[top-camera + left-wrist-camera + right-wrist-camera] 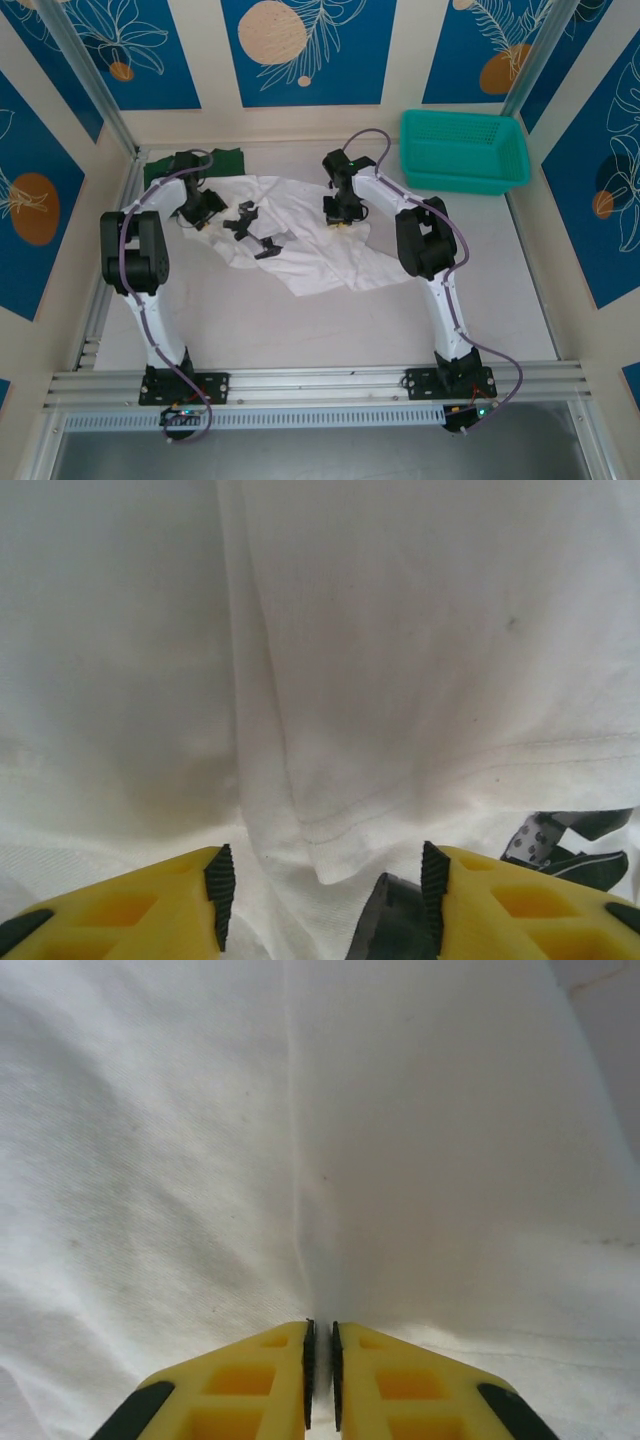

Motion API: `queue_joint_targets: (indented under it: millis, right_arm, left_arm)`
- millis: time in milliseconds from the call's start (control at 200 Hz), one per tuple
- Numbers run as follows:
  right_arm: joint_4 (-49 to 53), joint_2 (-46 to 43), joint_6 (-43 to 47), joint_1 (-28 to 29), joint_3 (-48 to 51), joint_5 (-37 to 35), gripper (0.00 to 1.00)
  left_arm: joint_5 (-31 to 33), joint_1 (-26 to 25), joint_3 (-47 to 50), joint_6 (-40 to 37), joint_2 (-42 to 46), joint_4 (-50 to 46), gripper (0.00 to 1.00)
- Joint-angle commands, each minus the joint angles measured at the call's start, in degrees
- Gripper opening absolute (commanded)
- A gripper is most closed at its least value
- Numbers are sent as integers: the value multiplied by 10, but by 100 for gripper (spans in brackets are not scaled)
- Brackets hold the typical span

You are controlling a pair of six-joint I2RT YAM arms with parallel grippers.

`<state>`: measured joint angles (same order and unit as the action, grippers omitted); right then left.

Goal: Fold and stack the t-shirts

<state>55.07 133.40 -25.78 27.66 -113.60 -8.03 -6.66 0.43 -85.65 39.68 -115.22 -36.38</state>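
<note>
The white t-shirt (pixel 318 258) lies crumpled and spread across the middle of the table, its black print (pixel 255 232) facing up. A dark green t-shirt (pixel 228 158) lies at the back left, partly under the left arm. My left gripper (pixel 205 212) is down on the white shirt's left part. In the left wrist view it (pixel 325 880) is open, with a hemmed corner of white cloth (pixel 330 850) and a bit of print (pixel 570 845) between and beside the fingers. My right gripper (pixel 340 218) is at the shirt's back right. Its jaws (pixel 321 1360) are shut on a raised fold of the white shirt (pixel 450 1160).
A teal mesh basket (pixel 462 150) stands at the back right corner. Bare table (pixel 300 330) stretches in front of the shirt up to the rail at the near edge. Blue patterned walls close off the back and both sides.
</note>
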Motion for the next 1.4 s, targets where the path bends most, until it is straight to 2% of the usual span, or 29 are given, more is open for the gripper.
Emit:
queue_joint_targets:
  millis: [0,290,655,925,1250,1395]
  right_arm:
    - [18,-14,2,0,-14,-1,15]
    - [9,-45,10,-7,7,10,5]
    - [-13,-88,11,-12,30,33,2]
    - [-16,-102,12,-17,28,41,1]
    - [-18,-105,13,-19,41,45,0]
    - [-19,-111,12,-20,45,46,0]
  left_arm:
    - [-14,11,-16,-16,-7,-1,51]
    - [-15,11,-23,-18,-16,1,47]
    - [-14,12,-34,-23,-37,3,36]
    - [-34,11,-34,-15,-29,7,38]
    - [-49,9,-51,-4,-46,5,33]
    - [-49,9,-56,-5,-49,2,26]
